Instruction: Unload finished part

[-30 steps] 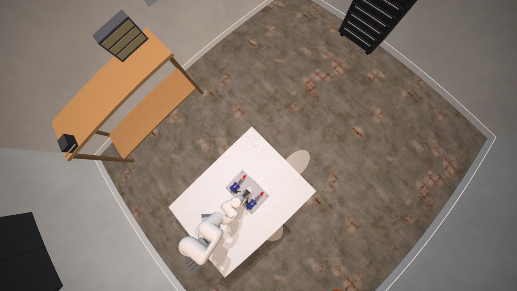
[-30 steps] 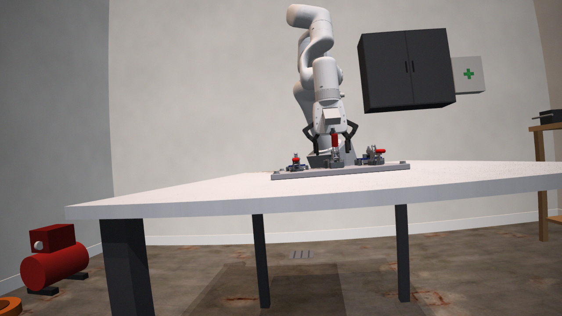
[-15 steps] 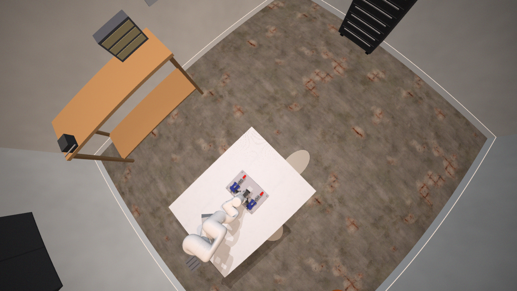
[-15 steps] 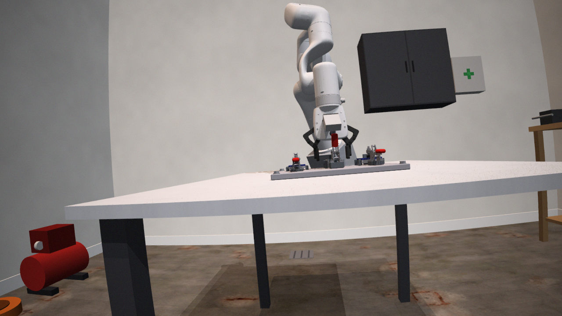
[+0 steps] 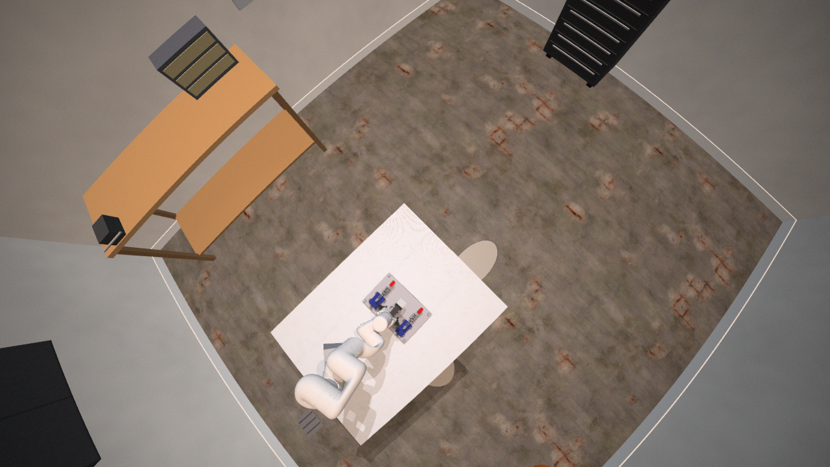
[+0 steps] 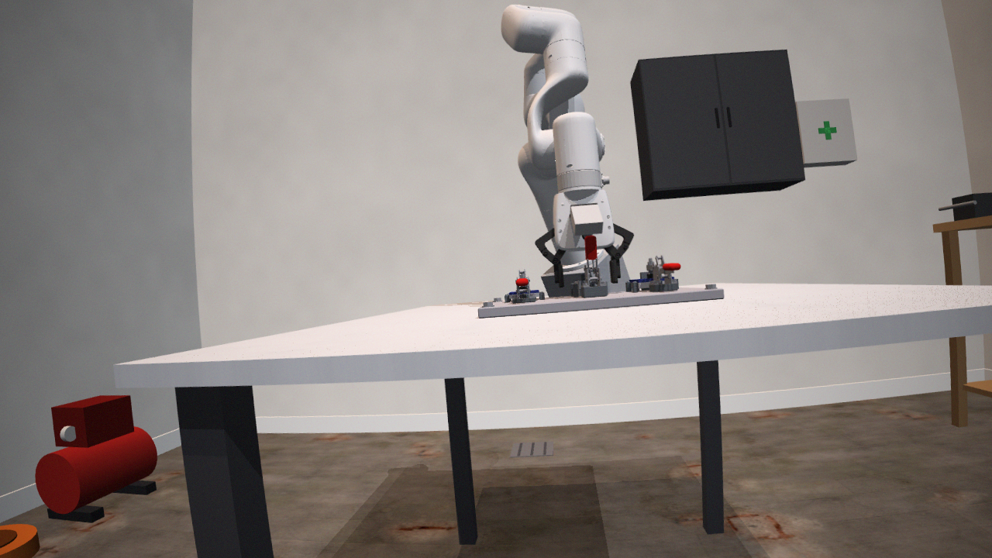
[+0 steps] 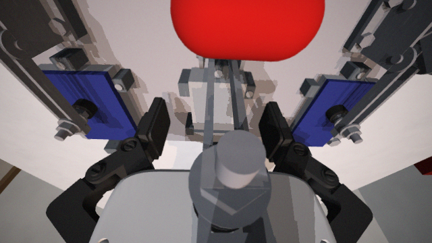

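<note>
Blue blanks, two (image 7: 96, 102) (image 7: 325, 108), three red-handled clamps, one raised (image 7: 247, 27), pincer (image 7: 214, 125) spread wide, empty.

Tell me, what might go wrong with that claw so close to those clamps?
The open gripper straddles the middle clamp, whose red handle stands upright. Its fingers sit close to the blue blanks on either side, so a sideways drift might nudge one off its pads or bump a locked clamp.

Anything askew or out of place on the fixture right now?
Nothing stands out. Both blue blanks sit in their nests under their clamps, the middle clamp's red handle stands upright, and the open end effector straddles it, holding nothing.
</note>
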`<state>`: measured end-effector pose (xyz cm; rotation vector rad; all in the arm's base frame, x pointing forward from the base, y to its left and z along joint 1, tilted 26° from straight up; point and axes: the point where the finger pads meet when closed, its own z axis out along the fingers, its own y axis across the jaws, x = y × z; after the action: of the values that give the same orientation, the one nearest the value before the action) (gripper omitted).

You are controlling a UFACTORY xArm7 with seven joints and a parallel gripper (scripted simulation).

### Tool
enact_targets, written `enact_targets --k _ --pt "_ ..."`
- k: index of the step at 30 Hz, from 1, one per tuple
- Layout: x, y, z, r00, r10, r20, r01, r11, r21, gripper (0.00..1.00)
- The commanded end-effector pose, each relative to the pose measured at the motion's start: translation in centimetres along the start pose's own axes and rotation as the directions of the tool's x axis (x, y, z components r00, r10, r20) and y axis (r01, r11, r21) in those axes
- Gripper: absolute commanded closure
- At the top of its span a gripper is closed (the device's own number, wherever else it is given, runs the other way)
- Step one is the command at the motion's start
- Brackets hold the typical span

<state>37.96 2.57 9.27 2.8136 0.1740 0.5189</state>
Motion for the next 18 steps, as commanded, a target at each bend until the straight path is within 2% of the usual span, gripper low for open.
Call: enact_targets --k 1,5,6,18 --pt "0.1 -0.02 -0.04 1.0 0.0 -0.002 0.0 1.0 0.0 0.0" --pt "0.1 -0.02 -0.04 1.0 0.0 -0.002 0.0 1.0 0.0 0.0" --pt "0.1 -0.02 -0.04 1.0 0.0 -0.002 0.0 1.0 0.0 1.0" --pt "0.1 -0.02 -0.04 1.0 0.0 -0.002 0.0 1.0 0.0 1.0"
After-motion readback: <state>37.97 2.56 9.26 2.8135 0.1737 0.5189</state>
